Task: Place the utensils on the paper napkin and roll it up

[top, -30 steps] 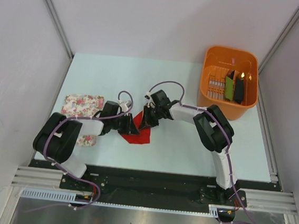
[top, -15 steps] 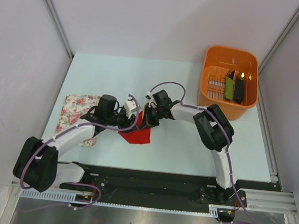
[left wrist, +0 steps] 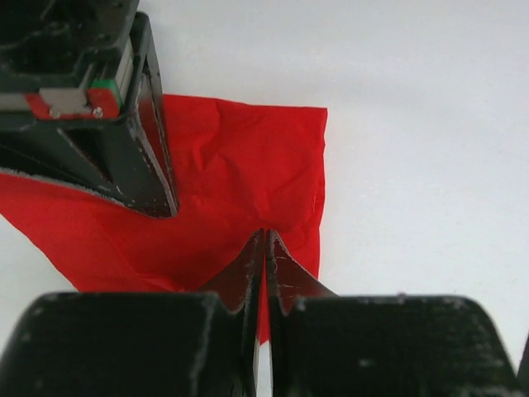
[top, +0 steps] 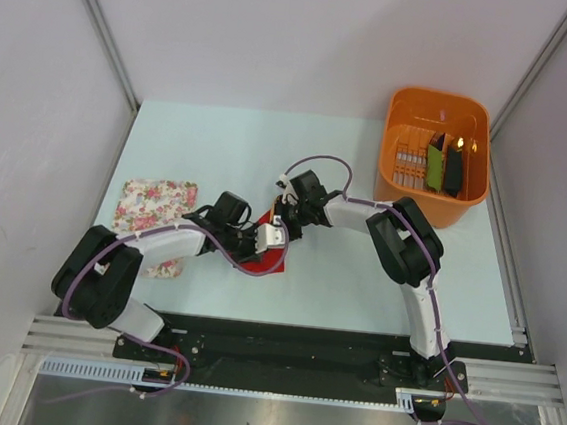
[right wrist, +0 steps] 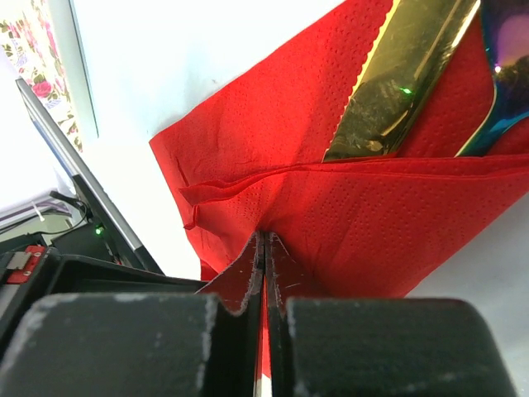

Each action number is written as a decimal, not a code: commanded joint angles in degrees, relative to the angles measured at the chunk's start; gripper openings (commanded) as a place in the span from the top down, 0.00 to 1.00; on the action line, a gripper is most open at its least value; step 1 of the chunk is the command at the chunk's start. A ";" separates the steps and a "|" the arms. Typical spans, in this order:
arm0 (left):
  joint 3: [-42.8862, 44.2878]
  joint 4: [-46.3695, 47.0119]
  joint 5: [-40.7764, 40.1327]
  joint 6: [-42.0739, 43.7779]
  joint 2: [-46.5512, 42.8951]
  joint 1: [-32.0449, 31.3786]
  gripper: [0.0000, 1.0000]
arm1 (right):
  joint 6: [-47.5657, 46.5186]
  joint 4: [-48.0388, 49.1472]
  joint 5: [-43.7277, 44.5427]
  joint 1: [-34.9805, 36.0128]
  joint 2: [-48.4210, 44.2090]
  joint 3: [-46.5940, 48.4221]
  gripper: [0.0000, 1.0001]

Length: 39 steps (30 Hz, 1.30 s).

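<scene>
Napkin (left wrist: 240,190) sits on the counter (top: 357,280) a bit left of centre, toward the near edge. My left end effector (left wrist: 265,248) has its fingers together, holding nothing, just above the napkin. The right end effector (right wrist: 264,248) is also closed, clamped on a raised fold of the red sheet. Both heads are crowded over the same sheet, nearly touching. From above they hide most of it, and I can't see the utensils there. Right wrist view shows the utensils (right wrist: 405,74), a gold serrated blade and a bluish piece, lying on the napkin with the fold over their near ends. Floral cloth (top: 154,205) lies at the left edge, under my left arm. Orange basket (top: 462,205) at the far right corner holds green and black items (top: 435,164), side by side.
</scene>
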 commanded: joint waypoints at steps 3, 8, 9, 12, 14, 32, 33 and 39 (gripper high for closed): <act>2.31 4.96 -2.04 2.17 1.42 -2.34 0.95 | -1.58 -2.03 2.71 -0.50 2.45 -1.09 1.00; 3.54 5.84 -2.92 1.91 3.26 -2.43 0.95 | -1.67 -1.94 2.62 -0.68 2.54 -1.18 1.00; 3.72 5.93 -3.01 1.91 3.61 -2.52 0.95 | -1.67 -1.94 2.62 -0.85 2.54 -1.18 1.00; 5.30 5.23 -3.45 2.00 5.63 -2.52 0.95 | -1.75 -1.94 2.53 -0.94 2.45 -1.09 1.00; 6.44 4.70 -3.71 1.82 6.69 -2.52 0.95 | -1.75 -1.94 2.44 -0.94 2.45 -1.09 1.00; 7.33 1.16 8.04 -23.45 -2.96 0.20 0.98 | -1.14 -0.10 1.65 -2.17 2.63 -2.58 1.00; 6.36 2.66 9.20 -31.76 -4.37 0.38 0.98 | -0.88 0.52 1.13 -2.17 2.63 -2.85 1.00; -5.85 24.41 18.87 -65.17 -6.14 6.96 0.96 | 0.35 2.80 -0.71 -2.35 2.80 -4.69 1.00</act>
